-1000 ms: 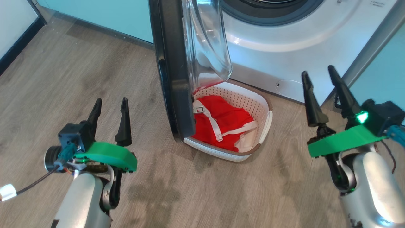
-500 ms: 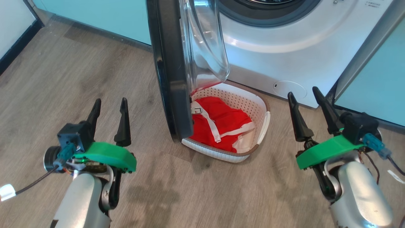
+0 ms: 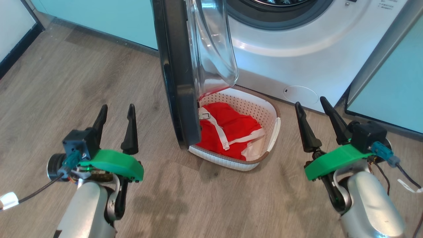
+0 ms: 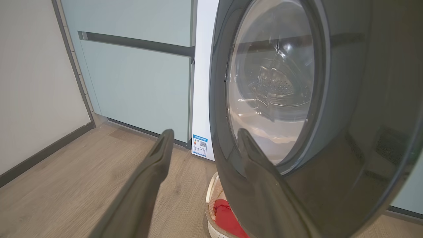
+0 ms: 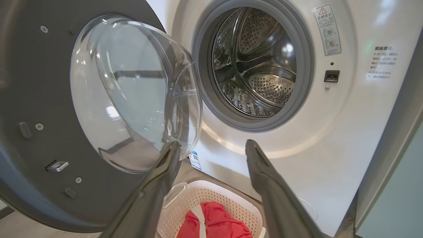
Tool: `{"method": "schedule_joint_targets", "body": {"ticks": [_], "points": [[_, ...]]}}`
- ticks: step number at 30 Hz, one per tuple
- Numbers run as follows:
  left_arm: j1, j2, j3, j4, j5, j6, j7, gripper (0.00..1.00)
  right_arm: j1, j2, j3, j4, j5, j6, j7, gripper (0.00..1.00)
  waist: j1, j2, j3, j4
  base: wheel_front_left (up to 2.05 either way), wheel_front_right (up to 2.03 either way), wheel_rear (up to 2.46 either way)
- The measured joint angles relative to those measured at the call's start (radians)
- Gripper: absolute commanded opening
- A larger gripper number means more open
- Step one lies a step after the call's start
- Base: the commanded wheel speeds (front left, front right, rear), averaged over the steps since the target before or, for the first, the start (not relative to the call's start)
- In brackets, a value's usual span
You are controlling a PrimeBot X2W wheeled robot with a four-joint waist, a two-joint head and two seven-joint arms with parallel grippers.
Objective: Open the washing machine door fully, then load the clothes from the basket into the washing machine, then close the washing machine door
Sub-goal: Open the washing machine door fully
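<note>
Plank floor (image 3: 59,76), matte grey-brown wood grain, is running under everything. At far left, mint-green cabinets (image 4: 132,82) with flat, smooth fronts are lining the wall.

The left gripper (image 3: 118,106) is hovering low over the floor, left of the door. Its two long dark tapered fingers are standing apart with nothing between them. A bright green plastic bracket (image 3: 112,163) is sitting behind them on the pale, smooth forearm (image 3: 86,211).

The washing machine door (image 3: 180,99) is standing swung out, nearly edge-on from the head view. It is round, with a wide glossy black rim and a clear domed glass window (image 3: 213,49) bulging toward the machine. Its lower edge is covering the basket's left side in that view.

The basket (image 3: 264,109) is sitting on the floor just in front of the washing machine. It is cream-white perforated plastic with rounded corners and a brown rim. The clothes (image 3: 238,127) are lying inside it: crumpled bright red fabric crossed by white bands (image 3: 219,132), with a scrap of white cloth (image 3: 252,150) at the near right corner.

The washing machine (image 3: 297,56) is showing a smooth white front, a grey ring (image 5: 305,66) around its mouth, and a perforated steel drum (image 5: 261,66) gleaming inside. A small round cap (image 3: 300,94) is sitting low on the front.

The right gripper (image 3: 310,101) is hovering right of the basket, near the cap, fingers spread and holding nothing.
</note>
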Motion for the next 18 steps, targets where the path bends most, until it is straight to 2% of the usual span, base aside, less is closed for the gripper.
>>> {"method": "schedule_joint_targets", "body": {"ticks": [8,9,10,18], "points": [[0.0,0.006,-0.003,-0.001,-0.001,0.001,0.0,1.0,0.0,0.001,0.0,0.01,0.0,0.0,0.0,1.0,0.0,0.0,0.0,0.001,0.0,0.0,0.0],[0.0,0.007,-0.004,-0.001,-0.008,0.0,0.001,0.57,0.0,0.001,0.0,0.011,0.0,0.0,0.0,1.0,0.0,0.0,0.0,0.001,0.0,0.0,0.0],[0.0,0.008,-0.006,-0.001,-0.011,0.0,0.007,0.0,0.0,0.001,-0.001,0.013,0.0,0.0,0.0,1.0,0.0,0.0,-0.001,0.001,0.0,0.0,0.0],[0.002,0.01,-0.006,-0.01,-0.029,0.0,0.008,0.0,-0.002,0.002,-0.003,0.016,0.008,0.0,0.0,1.0,0.0,0.0,0.001,0.005,0.0,0.0,0.0]]}}
